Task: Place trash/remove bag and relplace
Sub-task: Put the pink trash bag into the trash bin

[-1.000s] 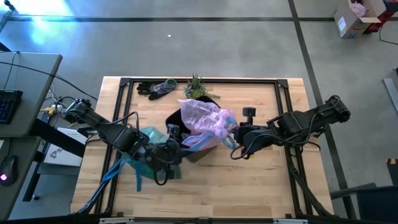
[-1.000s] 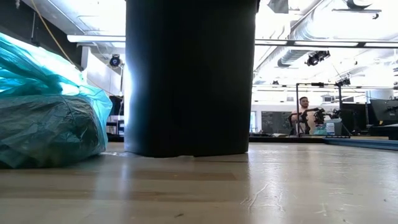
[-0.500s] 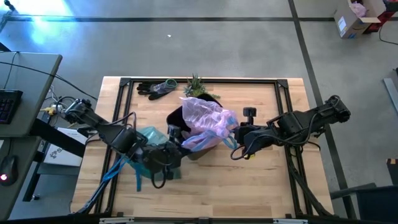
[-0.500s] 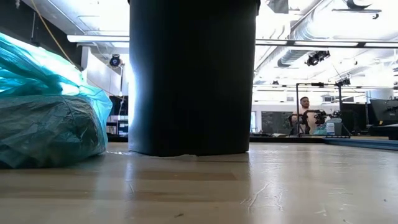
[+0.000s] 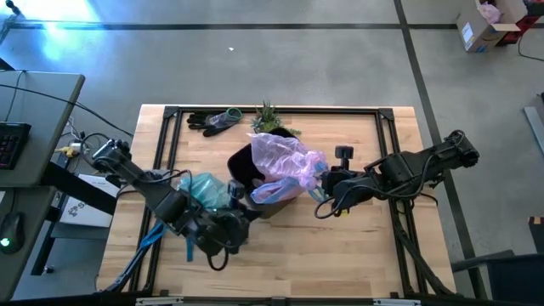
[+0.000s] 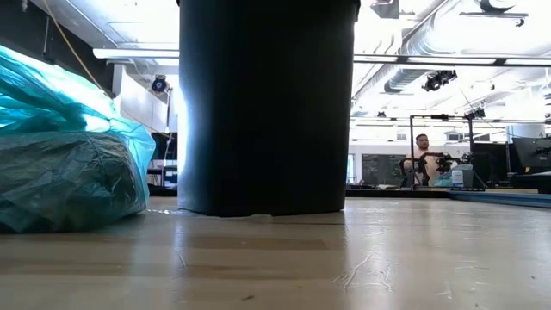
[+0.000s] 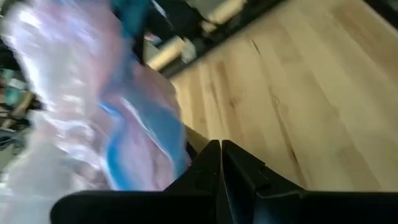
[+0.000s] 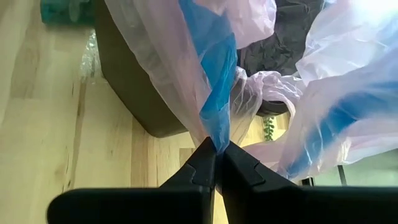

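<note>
The teal bag (image 5: 204, 189) lies crumpled on the table left of the dark bin (image 5: 242, 161); the low view shows the teal bag (image 6: 69, 164) resting on its underside beside the bin (image 6: 267, 103). A pale pink bag (image 5: 285, 157) is draped over the bin. My right gripper (image 5: 321, 185) is at the bin's right side, shut on this pink bag. My left gripper (image 5: 246, 223) is on the near side of the teal bag and the bin, shut, with nothing between its fingers (image 7: 219, 149). Small scraps of trash are not to be made out. My right gripper (image 8: 216, 149) pinches the pink bag's blue band (image 8: 214, 121) at its edge between the two fingertips, coming at a downward slant from the table's right. The plastic runs taut from the bin's rim down to the fingers. One layer or several, I cannot tell.
Dark gloves (image 5: 212, 121) and a small green plant (image 5: 270, 117) sit by the far edge. A black frame (image 5: 387, 119) runs round the table. Bare wood lies along the near edge and right of the bin. A person (image 6: 419, 159) sits far off in the room.
My left arm has drawn back from the bin toward the table's near edge, uncovering more of the teal bag. The bin has shifted slightly in the low view. My right gripper has stayed where it was, shut on the pink bag.
</note>
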You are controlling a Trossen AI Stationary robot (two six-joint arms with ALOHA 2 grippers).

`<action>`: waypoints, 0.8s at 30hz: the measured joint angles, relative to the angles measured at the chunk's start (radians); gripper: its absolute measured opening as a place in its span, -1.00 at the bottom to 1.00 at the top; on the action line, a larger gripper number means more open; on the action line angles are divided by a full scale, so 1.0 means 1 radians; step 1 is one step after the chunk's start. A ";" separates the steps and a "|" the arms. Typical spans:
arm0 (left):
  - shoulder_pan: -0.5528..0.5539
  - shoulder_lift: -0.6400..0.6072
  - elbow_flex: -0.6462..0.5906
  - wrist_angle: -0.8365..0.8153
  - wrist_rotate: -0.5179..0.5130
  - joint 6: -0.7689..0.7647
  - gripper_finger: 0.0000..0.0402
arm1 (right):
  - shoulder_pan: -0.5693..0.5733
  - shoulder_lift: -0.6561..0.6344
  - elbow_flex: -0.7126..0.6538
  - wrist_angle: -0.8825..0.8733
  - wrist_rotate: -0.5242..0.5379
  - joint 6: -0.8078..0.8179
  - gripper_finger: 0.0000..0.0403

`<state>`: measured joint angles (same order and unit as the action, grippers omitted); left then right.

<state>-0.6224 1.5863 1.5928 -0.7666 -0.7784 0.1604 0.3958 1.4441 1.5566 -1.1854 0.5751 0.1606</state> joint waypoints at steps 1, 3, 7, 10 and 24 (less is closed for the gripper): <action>-0.003 0.003 0.008 0.015 -0.020 0.000 -1.00 | 0.004 0.000 0.000 0.000 0.000 0.004 -1.00; -0.004 0.005 0.030 0.031 -0.059 -0.002 -1.00 | 0.007 0.000 0.000 0.000 0.000 0.006 -1.00; -0.009 0.004 0.086 0.038 -0.137 -0.018 -1.00 | 0.022 0.000 0.000 0.000 0.000 0.008 -1.00; 0.006 0.003 0.109 0.026 -0.152 -0.017 -0.96 | 0.024 0.000 0.000 0.002 0.000 0.016 -1.00; 0.231 -0.001 0.111 -0.114 0.027 -0.220 -0.09 | 0.026 0.000 0.000 0.035 0.001 0.004 -1.00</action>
<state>-0.3915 1.5856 1.7042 -0.8804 -0.7519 -0.0596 0.4217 1.4445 1.5566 -1.1500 0.5758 0.1650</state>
